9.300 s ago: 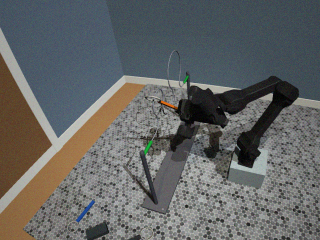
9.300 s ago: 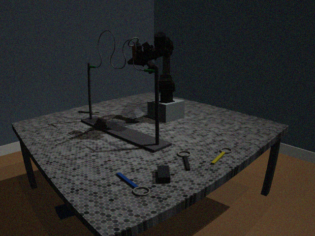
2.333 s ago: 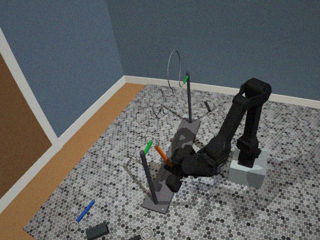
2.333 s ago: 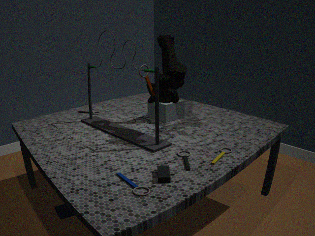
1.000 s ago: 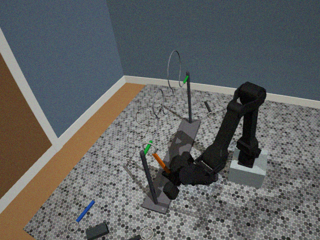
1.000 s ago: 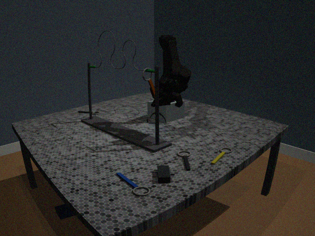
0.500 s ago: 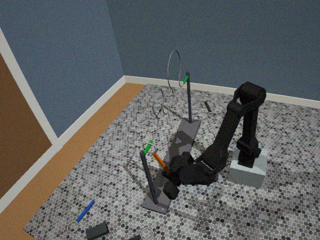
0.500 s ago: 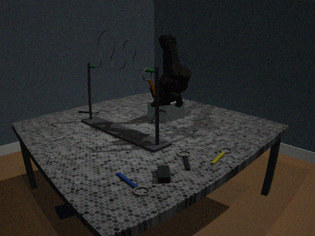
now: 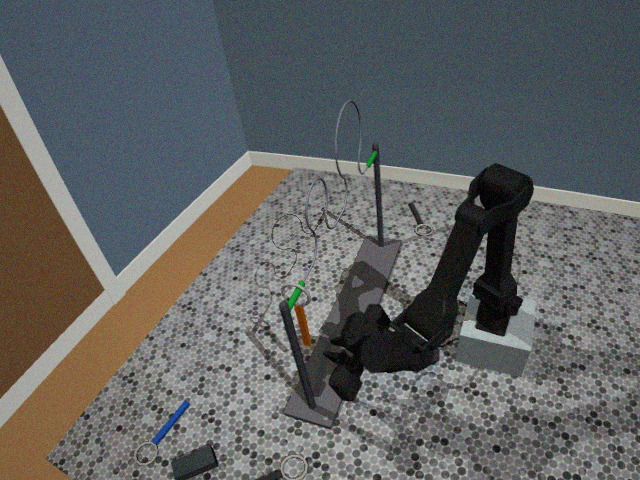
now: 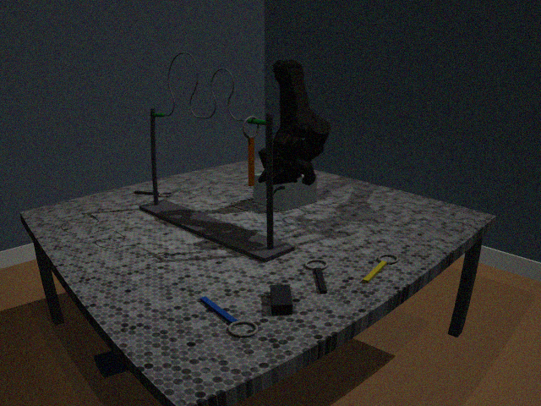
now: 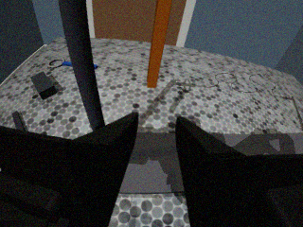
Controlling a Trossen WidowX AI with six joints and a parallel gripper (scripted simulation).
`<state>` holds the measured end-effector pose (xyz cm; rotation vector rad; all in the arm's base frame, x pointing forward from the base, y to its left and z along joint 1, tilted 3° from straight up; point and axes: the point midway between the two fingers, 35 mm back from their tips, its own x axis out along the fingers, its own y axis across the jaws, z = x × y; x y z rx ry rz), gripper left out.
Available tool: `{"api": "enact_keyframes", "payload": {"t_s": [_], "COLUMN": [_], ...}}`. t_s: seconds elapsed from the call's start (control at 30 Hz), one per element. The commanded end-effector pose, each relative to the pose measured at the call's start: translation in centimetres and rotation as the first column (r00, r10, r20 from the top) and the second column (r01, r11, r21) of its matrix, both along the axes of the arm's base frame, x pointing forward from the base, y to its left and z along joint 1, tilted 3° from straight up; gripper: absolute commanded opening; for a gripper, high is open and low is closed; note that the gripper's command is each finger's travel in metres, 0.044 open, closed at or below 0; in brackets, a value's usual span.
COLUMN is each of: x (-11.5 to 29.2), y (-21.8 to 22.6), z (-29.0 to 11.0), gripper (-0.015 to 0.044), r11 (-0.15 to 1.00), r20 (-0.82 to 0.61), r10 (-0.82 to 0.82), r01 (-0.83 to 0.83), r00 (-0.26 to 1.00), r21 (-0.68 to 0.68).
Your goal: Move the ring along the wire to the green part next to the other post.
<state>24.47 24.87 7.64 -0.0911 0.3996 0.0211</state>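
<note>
The ring [image 9: 282, 293] [image 10: 243, 128] hangs around the green part [image 9: 296, 295] [image 10: 259, 122] beside the near post [image 9: 298, 356] [image 10: 269, 188] [image 11: 80, 61]. Its orange handle [image 9: 303, 325] [image 10: 251, 161] [image 11: 158, 43] hangs straight down, free of the fingers. My gripper [image 9: 330, 347] [image 10: 261, 167] [image 11: 157, 120] is partly open and empty, back from the handle on the robot's side, with a gap between them. The thin grey wire [image 9: 336, 134] [image 10: 169, 79] loops to the other green part [image 9: 371, 158] [image 10: 160, 114] at the far post [image 9: 378, 201] [image 10: 153, 157].
The stand's base plate [image 9: 379, 253] [image 10: 275, 252] runs between the posts, below the gripper. A blue-handled ring tool [image 9: 171, 421] [image 10: 218, 309] [image 11: 76, 64] and a dark block [image 9: 194, 461] [image 10: 281, 299] [image 11: 44, 85] lie on the table beyond the near post, with yellow- and dark-handled tools nearby.
</note>
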Motion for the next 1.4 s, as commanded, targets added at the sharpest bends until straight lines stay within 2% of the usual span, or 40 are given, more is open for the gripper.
{"api": "enact_keyframes", "payload": {"t_s": [0.0, 0.33, 1.33, 1.37], "x": [-1.0, -4.1, -4.1, -4.3], "y": [0.2, 0.0, 0.0, -0.1], "z": [0.7, 2.0, 2.0, 1.8], "gripper": [0.016, 0.016, 0.016, 0.0186], "r11": [1.0, 1.0, 1.0, 1.0], "r20": [0.004, 0.008, 0.008, 0.001], "r10": [-0.004, -0.005, -0.005, -0.001], "r01": [0.004, 0.005, 0.005, 0.001], "r00": [1.0, 1.0, 1.0, 1.0], "r21": [0.012, 0.011, 0.011, 0.004]}}
